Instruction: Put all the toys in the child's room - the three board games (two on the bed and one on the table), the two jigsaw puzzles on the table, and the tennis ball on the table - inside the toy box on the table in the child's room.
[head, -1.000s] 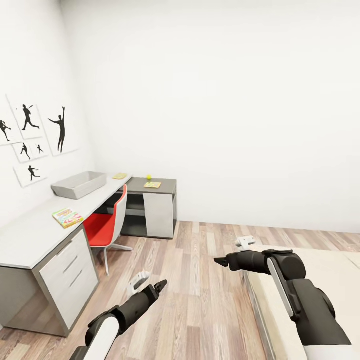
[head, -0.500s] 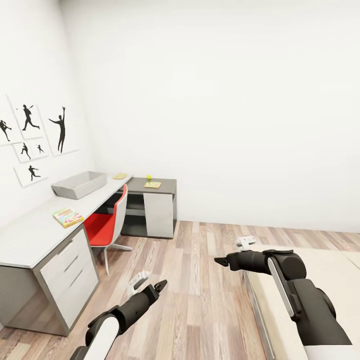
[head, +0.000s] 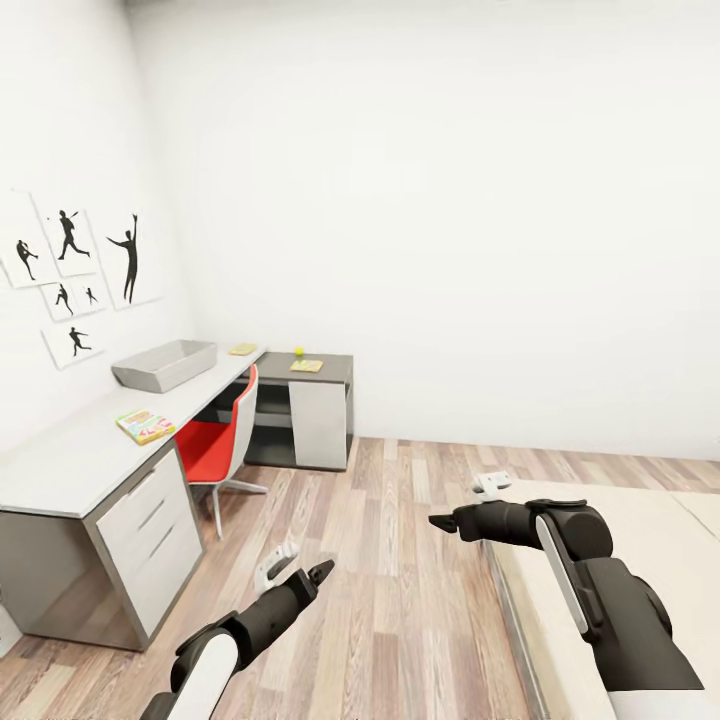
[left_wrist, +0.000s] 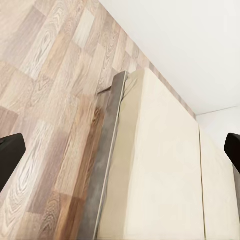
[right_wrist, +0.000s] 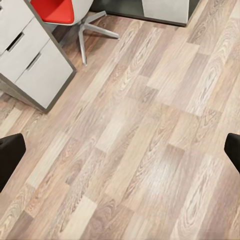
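Approach phase: nothing is collected yet. The left hand (head: 322, 573) and right hand (head: 437, 521) hang over the wooden floor (head: 400, 560), both fully spread and empty. The toy box (head: 165, 364), a board game (head: 146, 426) and the tennis ball (head: 298, 351) lie on the surface (head: 70, 460), well apart from either hand. The next move probably calls for driving closer.

Along the frame's left: L-shaped desk (head: 70, 460), bearing grey toy box (head: 165, 364), colourful board game (head: 146, 426), two flat puzzles (head: 242, 349) (head: 306, 365) and tennis ball (head: 298, 351). Lower right: bare bed (head: 640, 530) on wooden floor (head: 390, 560).
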